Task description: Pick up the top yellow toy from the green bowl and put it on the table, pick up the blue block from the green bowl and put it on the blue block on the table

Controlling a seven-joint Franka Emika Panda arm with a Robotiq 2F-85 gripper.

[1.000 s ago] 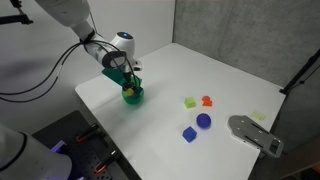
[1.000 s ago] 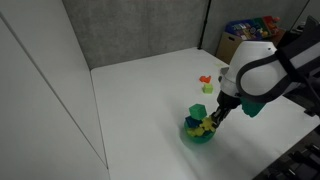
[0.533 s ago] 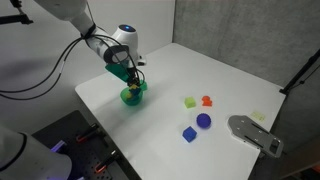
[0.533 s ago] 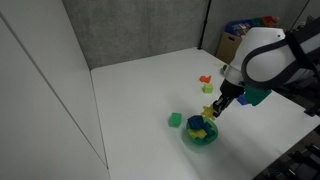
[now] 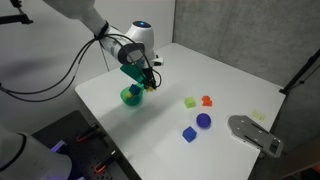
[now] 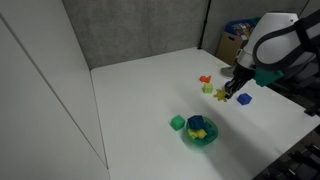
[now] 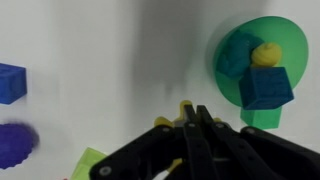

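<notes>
Gripper (image 5: pixel 146 85) shut tight on a yellow toy (image 6: pixel 221 95), hanging above the white desk (image 5: pixel 230 78) near the green bowl (image 5: pixel 131 98), toy not yet set down; first half of the task judged nearly done, with only the release onto the desk left; second half untouched, since the bowl's blue block (image 7: pixel 266 88) lies inside the bowl and needs stacking on the desk's blue block (image 7: pixel 10 82). Counted in the wrist view: one bowl holding three pieces, namely one blue block, one teal toy (image 7: pixel 237 55) and one small yellow piece (image 7: pixel 266 53); one green block (image 7: pixel 262 118) just beside the bowl; well apart on the desk, one blue block, one purple ball (image 7: pixel 12 143), one pale green block (image 7: pixel 90 163); one orange toy (image 5: pixel 207 100) in an exterior view.
</notes>
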